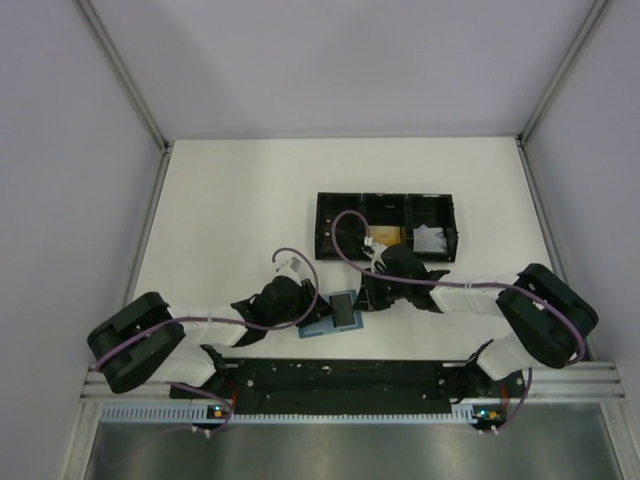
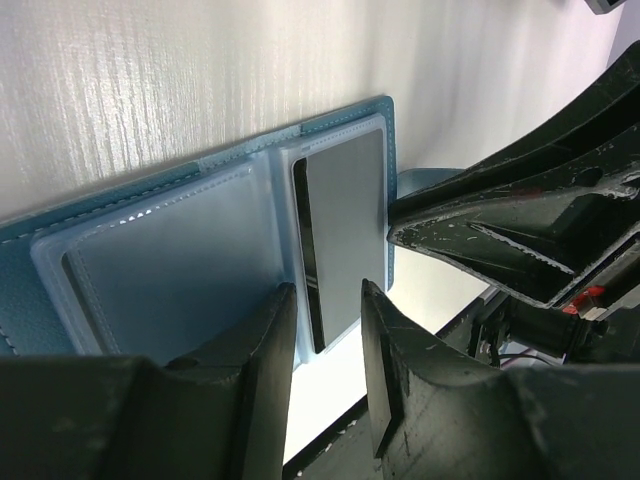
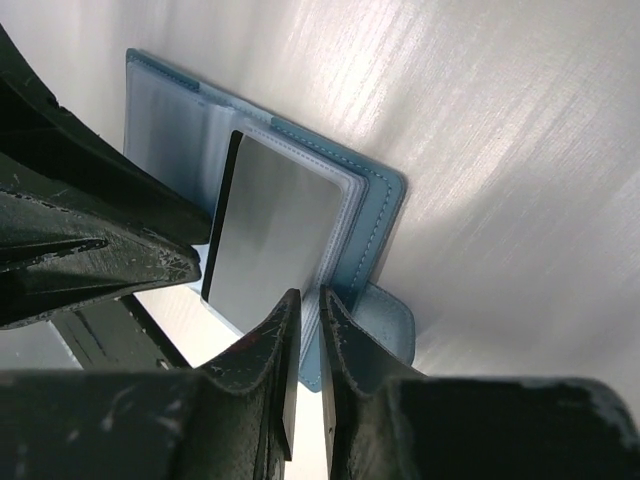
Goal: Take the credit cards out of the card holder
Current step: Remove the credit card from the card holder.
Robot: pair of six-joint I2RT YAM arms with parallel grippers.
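The teal card holder (image 2: 150, 260) is laid open near the black tray (image 1: 325, 225); a dark card (image 2: 345, 230) is seen protruding from one leaf.

Two white arms (image 1: 205, 325) with black joints, purple cables (image 1: 470, 288), scuffed black fingers (image 2: 265, 370)

a white table (image 1: 230, 210) sits boxed in by pale lilac-grey walls (image 1: 330, 60), aluminium posts (image 1: 122, 70) at the corners, soft even light, grey metal sheet (image 1: 350, 452) nearest me.

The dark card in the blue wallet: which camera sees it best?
Right wrist view: the dark card looks big and nearly whole. Left wrist shows it narrower; the top view, just a tiny dark patch.
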